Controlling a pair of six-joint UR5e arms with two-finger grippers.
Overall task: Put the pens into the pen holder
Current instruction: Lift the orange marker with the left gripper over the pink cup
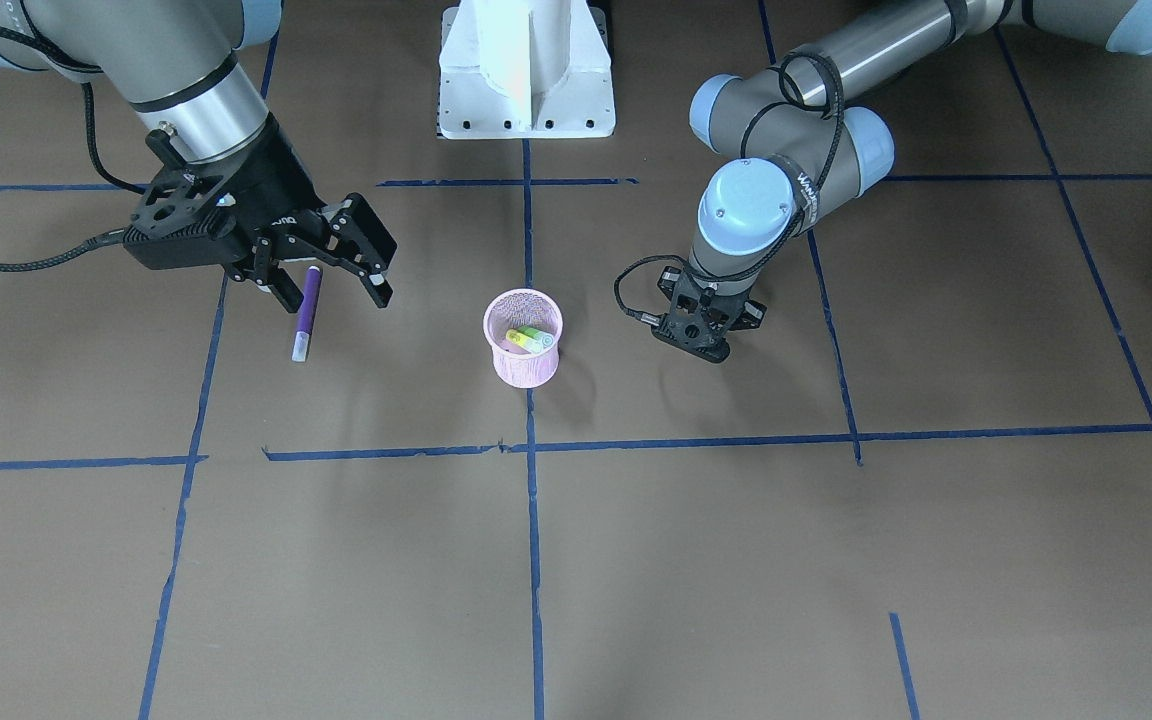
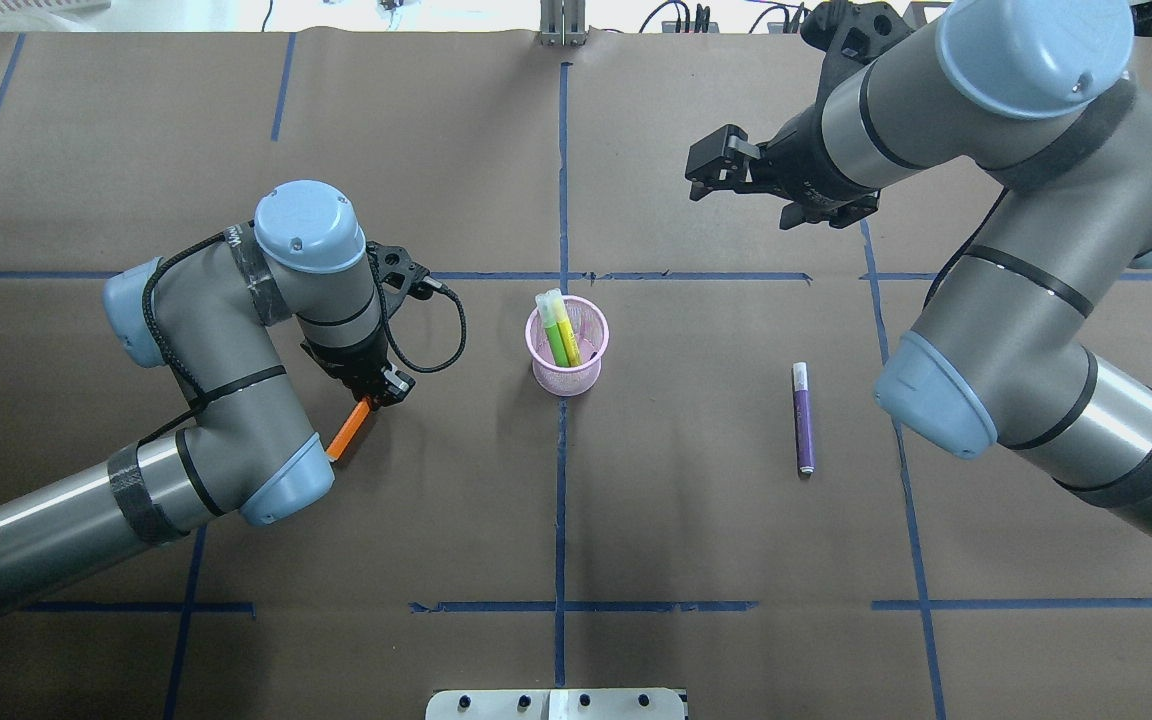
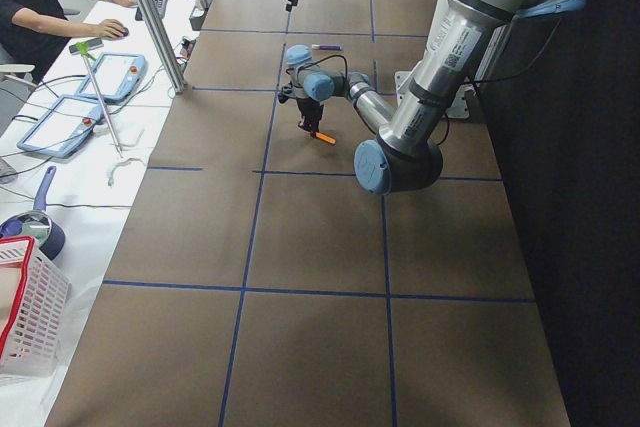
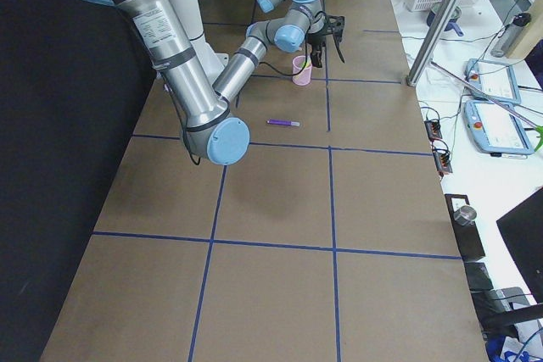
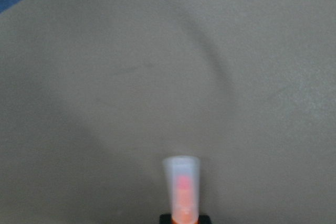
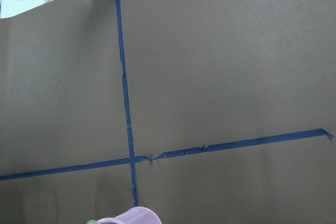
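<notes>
**Grey, Silver and Pale Blue: Two Matching Arms**

The white pedestal [image 1: 526, 70] has a row of dark bolt holes along its front edge. On either side of it stand the left arm [image 2: 226, 400] and the right arm [image 2: 1016, 330], built alike: grey joint housings, polished silver tubes, black bands, and round pale-blue caps dotted with small screws. A black braided cable loops beside each wrist. The left gripper [image 2: 376, 395] and right gripper [image 1: 334, 292] are black and angular; the right one's body carries white lettering.

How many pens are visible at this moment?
4: green pen and yellow pen in the pen holder, orange pen held by the left gripper, purple pen lying on the table. None seems hidden.
</notes>
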